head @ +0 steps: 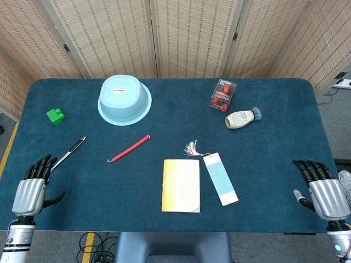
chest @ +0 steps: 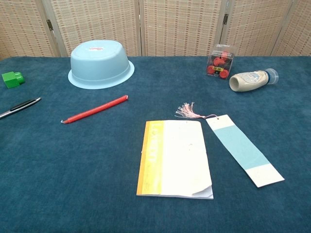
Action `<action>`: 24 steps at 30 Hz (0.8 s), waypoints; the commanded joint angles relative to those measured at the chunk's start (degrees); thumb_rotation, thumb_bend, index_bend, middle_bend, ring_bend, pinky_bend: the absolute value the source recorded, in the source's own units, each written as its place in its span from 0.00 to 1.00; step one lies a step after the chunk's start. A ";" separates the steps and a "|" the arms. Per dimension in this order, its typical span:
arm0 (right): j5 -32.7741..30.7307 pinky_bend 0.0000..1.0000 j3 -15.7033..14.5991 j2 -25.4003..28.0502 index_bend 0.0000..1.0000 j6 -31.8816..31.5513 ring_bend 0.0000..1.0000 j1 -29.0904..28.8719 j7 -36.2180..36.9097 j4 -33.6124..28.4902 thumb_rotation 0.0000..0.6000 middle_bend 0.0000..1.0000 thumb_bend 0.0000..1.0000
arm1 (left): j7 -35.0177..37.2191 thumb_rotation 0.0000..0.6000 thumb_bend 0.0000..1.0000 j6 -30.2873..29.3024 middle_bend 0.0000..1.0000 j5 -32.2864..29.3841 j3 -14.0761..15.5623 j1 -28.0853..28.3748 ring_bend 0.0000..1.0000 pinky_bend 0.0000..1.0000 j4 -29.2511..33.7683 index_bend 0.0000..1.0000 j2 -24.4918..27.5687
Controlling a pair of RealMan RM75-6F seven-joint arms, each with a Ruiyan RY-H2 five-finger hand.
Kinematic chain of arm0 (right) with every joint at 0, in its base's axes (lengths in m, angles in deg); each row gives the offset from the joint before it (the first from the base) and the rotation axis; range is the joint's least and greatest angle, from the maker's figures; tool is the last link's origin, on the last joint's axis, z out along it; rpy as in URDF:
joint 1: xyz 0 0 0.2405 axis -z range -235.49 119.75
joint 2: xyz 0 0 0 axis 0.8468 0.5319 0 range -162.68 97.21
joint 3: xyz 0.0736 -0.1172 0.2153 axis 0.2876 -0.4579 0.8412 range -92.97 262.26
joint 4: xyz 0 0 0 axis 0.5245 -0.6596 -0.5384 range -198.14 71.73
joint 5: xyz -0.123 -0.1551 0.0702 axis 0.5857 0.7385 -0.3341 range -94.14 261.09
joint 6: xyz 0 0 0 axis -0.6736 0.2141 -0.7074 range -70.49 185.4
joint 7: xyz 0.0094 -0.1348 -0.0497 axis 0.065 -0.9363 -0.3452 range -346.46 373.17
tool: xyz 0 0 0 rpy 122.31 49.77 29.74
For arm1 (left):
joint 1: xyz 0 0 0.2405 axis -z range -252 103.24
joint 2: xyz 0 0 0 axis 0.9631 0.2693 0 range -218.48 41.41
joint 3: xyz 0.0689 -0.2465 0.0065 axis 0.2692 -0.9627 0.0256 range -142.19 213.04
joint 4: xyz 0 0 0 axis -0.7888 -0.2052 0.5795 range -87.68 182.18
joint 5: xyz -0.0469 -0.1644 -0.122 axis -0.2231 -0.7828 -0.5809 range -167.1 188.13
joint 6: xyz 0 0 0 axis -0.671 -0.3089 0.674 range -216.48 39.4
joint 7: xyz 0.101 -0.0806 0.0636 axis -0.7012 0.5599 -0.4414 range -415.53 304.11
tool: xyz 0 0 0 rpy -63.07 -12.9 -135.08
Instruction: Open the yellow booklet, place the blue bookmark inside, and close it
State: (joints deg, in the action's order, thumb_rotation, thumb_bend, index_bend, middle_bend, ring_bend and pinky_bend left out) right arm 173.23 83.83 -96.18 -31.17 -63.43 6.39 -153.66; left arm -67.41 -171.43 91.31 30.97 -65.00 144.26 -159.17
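The yellow booklet (head: 180,185) (chest: 175,158) lies closed and flat near the table's front middle, its yellow spine strip on the left. Right beside it lies the blue bookmark (head: 220,178) (chest: 244,149), with a pink tassel (head: 191,148) (chest: 186,111) at its far end. My left hand (head: 34,185) hovers at the front left edge, fingers spread and holding nothing. My right hand (head: 322,186) hovers at the front right edge, also empty with fingers apart. Both hands are far from the booklet and show only in the head view.
An upturned light-blue bowl (head: 124,100) stands at the back left. A red candle (head: 129,148), a black-and-silver pen (head: 69,151) and a green block (head: 55,115) lie on the left. A clear box of red parts (head: 223,93) and a small bottle (head: 242,118) are back right.
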 commanded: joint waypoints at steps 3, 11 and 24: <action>0.57 0.20 0.02 0.08 0.14 -0.43 0.17 0.55 -0.09 -0.46 1.00 0.19 0.20 | 0.07 1.00 0.23 -0.94 0.06 0.10 -0.29 -0.31 0.09 0.17 0.05 0.11 -0.19; 2.12 0.20 -0.44 -0.20 0.14 -0.73 0.17 1.30 1.22 0.25 1.00 0.19 0.20 | 2.27 1.00 0.23 -3.97 0.06 2.19 -0.05 -1.61 0.09 0.17 -2.20 0.11 -1.23; 14.66 0.20 -0.22 -5.75 0.16 6.92 0.17 -7.90 -4.17 3.13 1.00 0.23 0.21 | 3.74 1.00 0.23 -2.88 0.06 2.65 0.78 -1.96 0.09 0.17 -1.52 0.11 0.12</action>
State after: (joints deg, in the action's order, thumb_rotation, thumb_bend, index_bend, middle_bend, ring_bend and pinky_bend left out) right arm 185.91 83.33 -100.24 -26.52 -69.20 3.94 -151.34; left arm -63.71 -174.29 93.93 31.73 -66.93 142.74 -159.09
